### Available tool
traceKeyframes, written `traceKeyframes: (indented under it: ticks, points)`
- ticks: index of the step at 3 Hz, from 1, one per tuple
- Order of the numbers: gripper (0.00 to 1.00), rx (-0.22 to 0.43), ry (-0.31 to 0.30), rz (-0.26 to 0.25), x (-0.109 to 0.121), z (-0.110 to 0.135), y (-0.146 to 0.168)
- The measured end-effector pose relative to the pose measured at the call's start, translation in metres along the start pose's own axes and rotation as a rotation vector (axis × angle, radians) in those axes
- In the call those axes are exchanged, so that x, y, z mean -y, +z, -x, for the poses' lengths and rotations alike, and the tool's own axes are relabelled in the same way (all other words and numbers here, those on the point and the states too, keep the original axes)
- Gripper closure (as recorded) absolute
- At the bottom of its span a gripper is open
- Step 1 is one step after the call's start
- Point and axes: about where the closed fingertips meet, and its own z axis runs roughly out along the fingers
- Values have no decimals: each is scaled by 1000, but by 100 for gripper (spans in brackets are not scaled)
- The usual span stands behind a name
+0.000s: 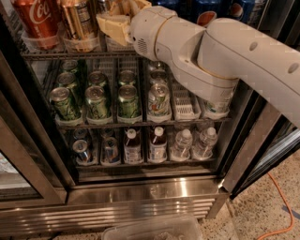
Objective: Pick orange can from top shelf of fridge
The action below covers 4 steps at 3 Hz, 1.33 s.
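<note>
The orange can (80, 21), shiny and golden with dark print, stands in a clear cup at the front of the top shelf (70, 54) of the fridge (140, 187). My gripper (119, 18), with beige parts, is at the top shelf just right of the orange can and close beside it. The thick white arm comes in from the right and hides the shelf behind it. The can's top is cut off by the frame's edge.
A red Coca-Cola can (36, 21) stands left of the orange can. Blue Pepsi cans (234, 9) are at the top right. Green cans (97, 101) fill the middle rack and bottles (157, 143) the lower one. A clear plastic tub (154, 229) and an orange cable (276, 206) lie on the floor.
</note>
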Motion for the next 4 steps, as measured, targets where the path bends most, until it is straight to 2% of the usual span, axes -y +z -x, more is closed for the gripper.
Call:
traceKeyframes:
  ticks: [4]
  points:
    - [100, 51, -50, -39, 12, 24, -11]
